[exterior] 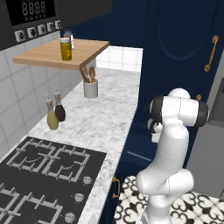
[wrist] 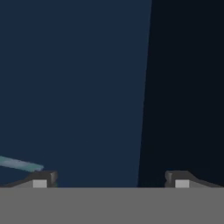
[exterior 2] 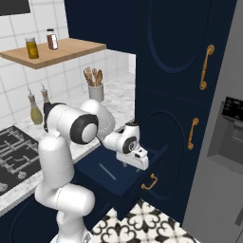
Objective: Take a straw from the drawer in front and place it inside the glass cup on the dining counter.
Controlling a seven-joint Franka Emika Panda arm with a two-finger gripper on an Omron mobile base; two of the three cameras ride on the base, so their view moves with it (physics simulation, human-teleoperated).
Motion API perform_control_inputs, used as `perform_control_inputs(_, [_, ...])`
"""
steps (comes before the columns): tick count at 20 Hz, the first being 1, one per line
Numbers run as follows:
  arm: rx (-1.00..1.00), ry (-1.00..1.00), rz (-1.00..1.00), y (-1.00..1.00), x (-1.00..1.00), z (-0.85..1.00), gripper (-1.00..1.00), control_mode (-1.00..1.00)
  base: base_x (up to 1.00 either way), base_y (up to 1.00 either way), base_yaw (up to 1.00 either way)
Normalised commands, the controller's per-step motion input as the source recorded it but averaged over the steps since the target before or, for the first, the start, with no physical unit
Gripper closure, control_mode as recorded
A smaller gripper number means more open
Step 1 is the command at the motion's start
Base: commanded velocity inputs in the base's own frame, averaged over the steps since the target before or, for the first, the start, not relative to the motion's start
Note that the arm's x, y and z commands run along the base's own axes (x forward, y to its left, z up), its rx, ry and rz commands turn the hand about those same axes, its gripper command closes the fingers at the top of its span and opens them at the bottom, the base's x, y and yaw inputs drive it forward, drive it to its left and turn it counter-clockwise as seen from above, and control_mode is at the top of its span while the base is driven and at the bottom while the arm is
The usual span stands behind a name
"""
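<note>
Straw (wrist: 19, 164) lying pale on the open drawer (exterior 2: 102, 178) floor, our gripper (wrist: 109, 179) poised above it, fingers spread wide, nothing held.

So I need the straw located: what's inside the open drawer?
A pale straw lies on the floor of the drawer, beside the open gripper hanging over it. The hand hides part of the floor; the back is too dark to tell.

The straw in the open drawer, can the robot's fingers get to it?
Probably yes. The drawer is pulled open and the straw lies bare on its floor. The open fingers hang just above it, with nothing in between.
</note>
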Motion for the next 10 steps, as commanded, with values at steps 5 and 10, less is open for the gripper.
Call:
perform_control_inputs(5, [-0.09,-0.01,-0.01,-0.70,-0.11,-0.10,-1.00,-1.00,0.00,0.00,0.00])
perform_control_inputs(10, [-0.09,-0.09,-0.01,-1.00,-0.29,0.00,-1.00,-1.00,0.00,0.00,0.00])
